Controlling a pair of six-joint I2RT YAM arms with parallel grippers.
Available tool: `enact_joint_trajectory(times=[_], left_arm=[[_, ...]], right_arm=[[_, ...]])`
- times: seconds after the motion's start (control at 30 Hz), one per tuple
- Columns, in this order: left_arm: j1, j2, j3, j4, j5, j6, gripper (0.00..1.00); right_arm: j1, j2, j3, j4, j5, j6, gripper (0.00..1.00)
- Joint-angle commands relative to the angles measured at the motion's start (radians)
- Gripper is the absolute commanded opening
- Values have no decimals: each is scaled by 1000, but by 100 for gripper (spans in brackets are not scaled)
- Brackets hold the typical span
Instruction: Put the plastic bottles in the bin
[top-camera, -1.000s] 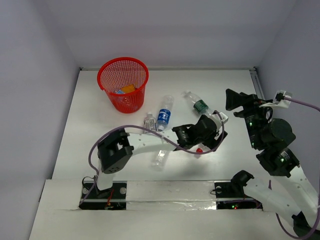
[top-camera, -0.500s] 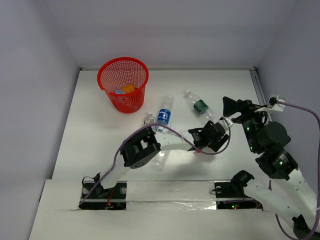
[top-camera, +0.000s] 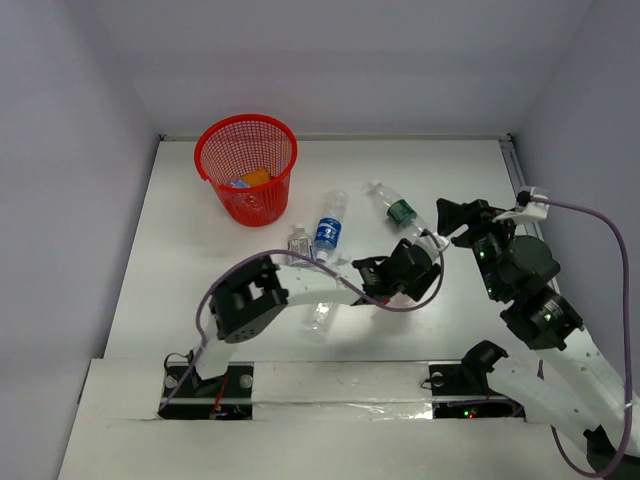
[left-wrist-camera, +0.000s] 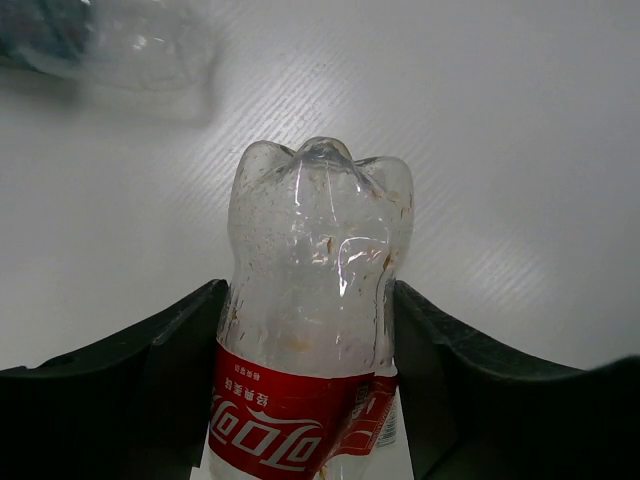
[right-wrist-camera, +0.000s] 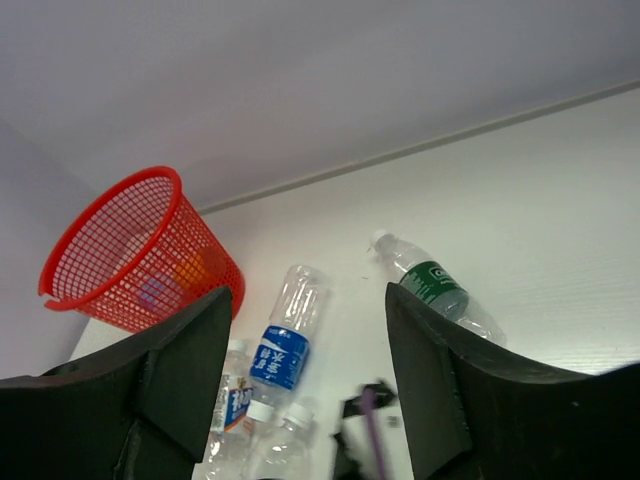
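Left wrist view: the left gripper (left-wrist-camera: 308, 300) has its black fingers (left-wrist-camera: 150, 380) pressed against both sides of the red-label bottle (left-wrist-camera: 318, 230), pinching it, with the lobed base pointing away over the table (left-wrist-camera: 520, 150). Whether the bottle is off the table I cannot tell. Seen from above half a second ago, that gripper sat further right, close under the right arm. It has since slid left toward the middle, and its elbow has swung back left as well. The right gripper (right-wrist-camera: 305, 292) has crept slightly left, and its jaws are spread wide with nothing between them. The pinched bottle is thin clear plastic with brownish specks inside and a glossy red wrap with white lettering. The table is matt white with fine ribbing. Four more bottles are loose on it. A green-label bottle (top-camera: 400, 212) is nearest the right gripper, and a blue-label bottle (top-camera: 329, 230) lies on its side. A small bottle (top-camera: 299, 241) with a white cap is just beside that, and a bare bottle (top-camera: 320, 315) is partly under the left arm. None of the four has moved. The bin (top-camera: 246, 160), round red plastic mesh narrowing toward its base, stands at the far left, well apart from the held bottle. Something orange and something blue show inside it.
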Motion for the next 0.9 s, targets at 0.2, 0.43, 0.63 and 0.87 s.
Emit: enact_joint_trajectory(times=[0.2, 0.43, 0.63, 0.87], left_arm=[[1, -497, -236, 174, -107, -61, 40], [121, -725, -408, 139, -134, -146, 39], [256, -963, -516, 119, -129, -207, 39], [373, -1120, -488, 82, -145, -236, 38]], right_arm=[[4, 85, 24, 45, -9, -12, 59], [-16, 238, 77, 83, -6, -36, 66], [-136, 423, 162, 97, -139, -75, 72], [-302, 748, 330, 7, -458, -142, 86]])
